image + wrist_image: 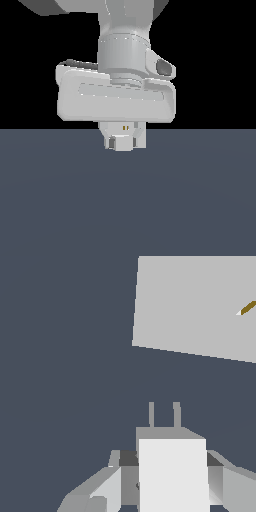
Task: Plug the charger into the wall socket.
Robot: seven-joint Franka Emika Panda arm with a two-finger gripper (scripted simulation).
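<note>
My gripper [123, 143] is shut on the charger [121, 144], a small white cube held between the two fingers. In the wrist view the charger [172, 473] shows two grey prongs [163, 414] sticking out ahead of it, with a finger [100, 491] on either side. The wall socket [192, 301] is a flat white panel standing beyond the prongs, apart from them and offset to one side. One golden slot [247, 307] shows at the picture's edge. In the exterior view the socket [115, 127] is mostly hidden behind my hand, with its two golden slots [125, 128] visible.
A dark blue-grey floor [125, 210] spreads under everything. The wide grey hand body [115, 100] and wrist fill the upper middle of the exterior view. The background is black.
</note>
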